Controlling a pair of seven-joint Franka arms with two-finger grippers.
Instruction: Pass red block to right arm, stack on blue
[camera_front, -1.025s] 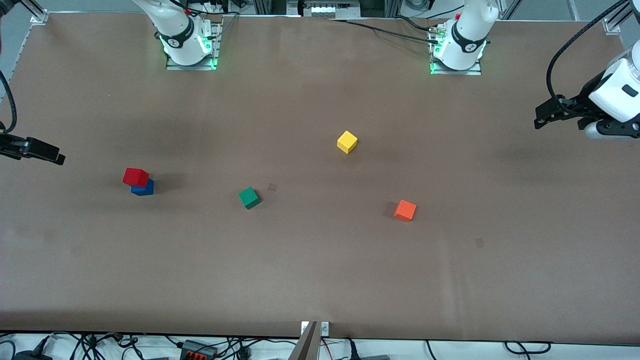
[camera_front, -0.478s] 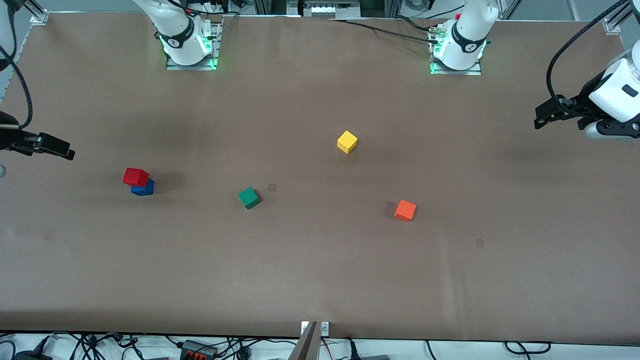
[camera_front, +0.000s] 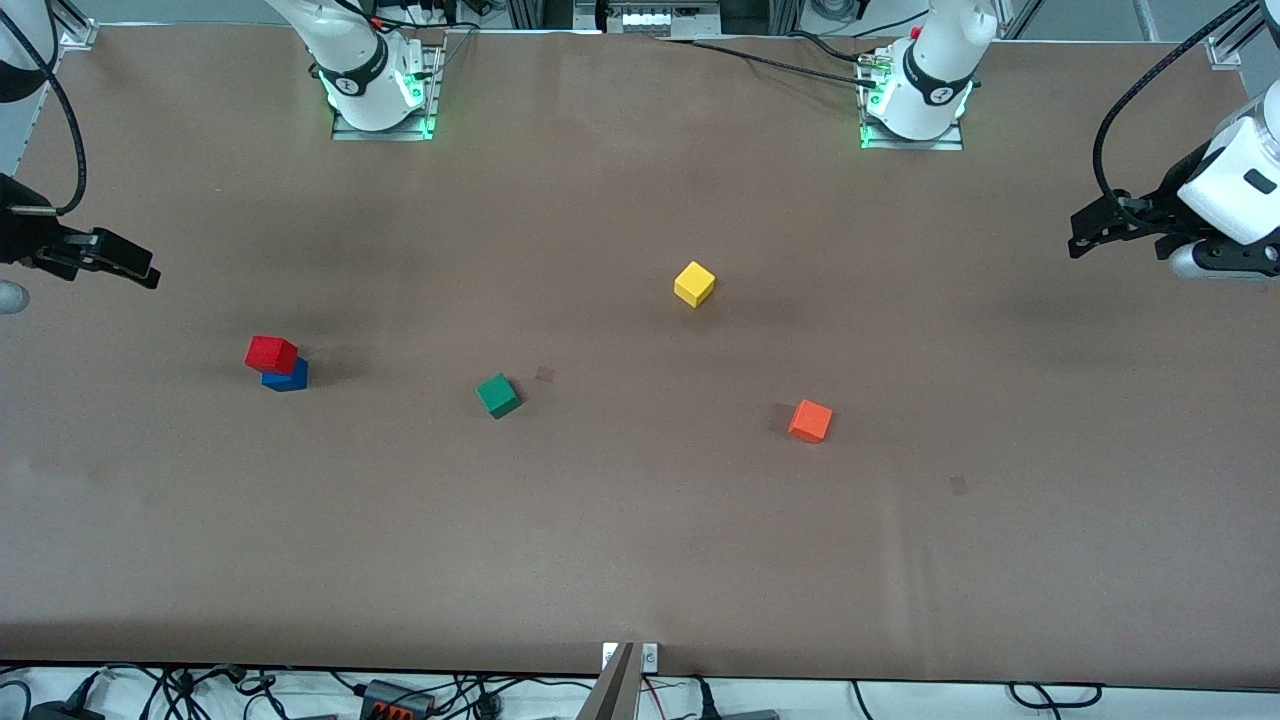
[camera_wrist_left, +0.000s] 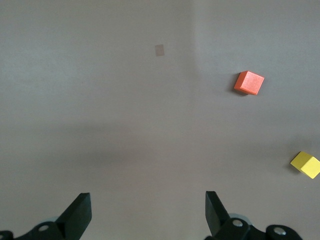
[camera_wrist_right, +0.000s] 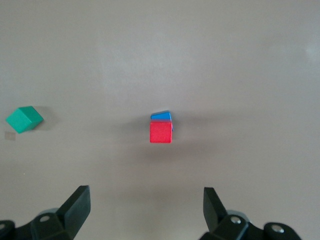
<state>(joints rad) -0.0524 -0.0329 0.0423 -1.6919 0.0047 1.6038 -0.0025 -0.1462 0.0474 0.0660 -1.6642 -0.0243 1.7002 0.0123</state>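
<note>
From the front we see the red block (camera_front: 271, 353) stacked on the blue block (camera_front: 287, 376), toward the right arm's end of the table (camera_front: 640, 540). A green cube (camera_front: 498, 395) lies beside the stack toward the middle, a yellow cube (camera_front: 694, 283) farther from the camera, and an orange cube (camera_front: 810, 420) toward the left arm's end. The right gripper (camera_front: 135, 272) hangs over that end's table edge, holding nothing. The left gripper (camera_front: 1080, 235) hangs over its own end.

In the left wrist view, we find the left gripper (camera_wrist_left: 148, 210) spread wide and empty, with the orange (camera_wrist_left: 249, 82) and yellow (camera_wrist_left: 305, 164) cubes on the table.

In the right wrist view, the right gripper (camera_wrist_right: 146, 207) is spread wide too, empty, with red (camera_wrist_right: 161, 132) on blue (camera_wrist_right: 161, 116) and the green cube (camera_wrist_right: 24, 119) well apart.
</note>
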